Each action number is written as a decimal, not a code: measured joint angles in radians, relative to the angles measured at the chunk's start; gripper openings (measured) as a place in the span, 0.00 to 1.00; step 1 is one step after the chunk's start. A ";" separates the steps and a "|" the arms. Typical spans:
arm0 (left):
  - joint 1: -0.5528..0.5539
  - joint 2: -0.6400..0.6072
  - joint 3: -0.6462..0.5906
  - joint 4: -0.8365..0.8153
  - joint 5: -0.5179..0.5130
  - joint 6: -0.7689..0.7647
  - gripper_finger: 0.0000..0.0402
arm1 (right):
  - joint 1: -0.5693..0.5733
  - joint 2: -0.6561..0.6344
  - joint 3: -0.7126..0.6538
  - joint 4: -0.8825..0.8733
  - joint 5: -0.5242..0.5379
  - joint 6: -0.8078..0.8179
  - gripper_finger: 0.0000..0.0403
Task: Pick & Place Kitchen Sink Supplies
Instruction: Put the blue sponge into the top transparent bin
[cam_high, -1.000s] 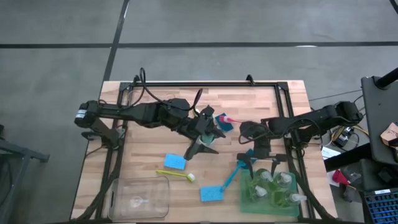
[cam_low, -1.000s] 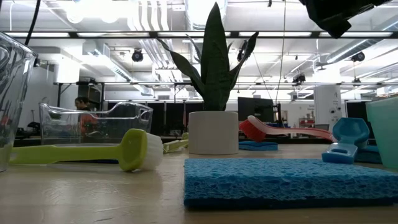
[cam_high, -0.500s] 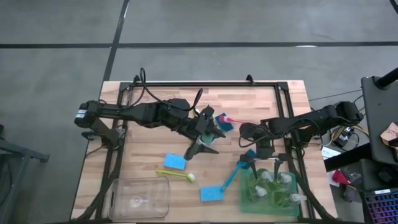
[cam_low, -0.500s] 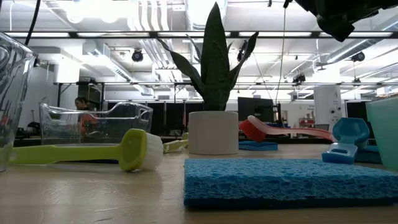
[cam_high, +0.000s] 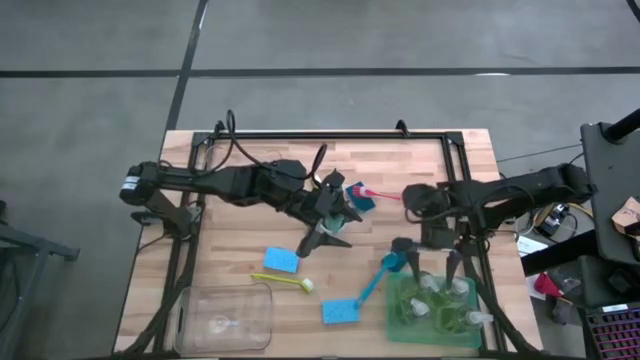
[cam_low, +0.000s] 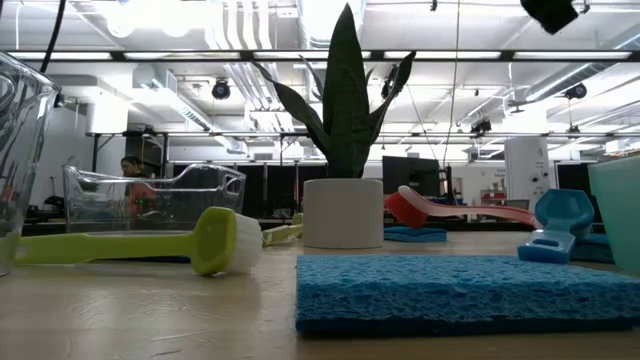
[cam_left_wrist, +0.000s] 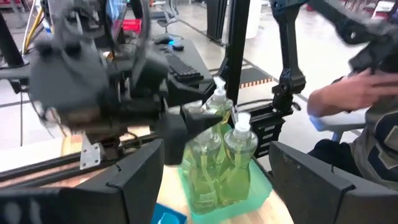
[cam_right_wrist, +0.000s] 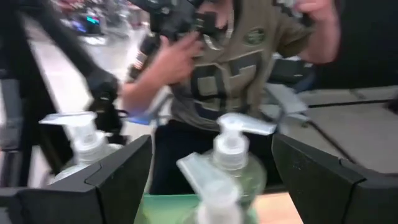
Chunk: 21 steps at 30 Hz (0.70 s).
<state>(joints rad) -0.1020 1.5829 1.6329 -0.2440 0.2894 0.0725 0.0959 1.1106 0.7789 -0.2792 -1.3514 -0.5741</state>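
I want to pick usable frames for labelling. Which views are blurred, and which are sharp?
Right wrist view: strong motion blur on the pump bottles and the person behind. Left wrist view: the right arm is smeared, the bottles are softer. Low view: blue sponge and potted plant sharp, ceiling lights glaring. High view: evenly lit, sharp.

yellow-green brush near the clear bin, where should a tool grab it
Take the yellow-green brush at mid-handle, coming straight down from above. It lies flat on the table, its slim handle clear of the blue sponge and the clear bin.
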 joint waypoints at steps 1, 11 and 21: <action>0.000 0.000 -0.003 -0.002 -0.005 0.001 0.70 | -0.004 -0.015 0.007 0.001 0.031 0.018 0.81; 0.002 0.000 -0.019 -0.009 -0.018 0.003 0.70 | -0.016 -0.145 0.074 -0.002 0.608 0.208 0.81; 0.002 -0.035 -0.019 -0.087 -0.018 0.018 0.70 | -0.017 -0.175 0.090 0.044 0.903 0.410 0.80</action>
<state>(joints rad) -0.1005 1.5479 1.6135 -0.3309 0.2710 0.0907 0.0785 0.9360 0.8688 -0.2351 -0.4481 -0.1642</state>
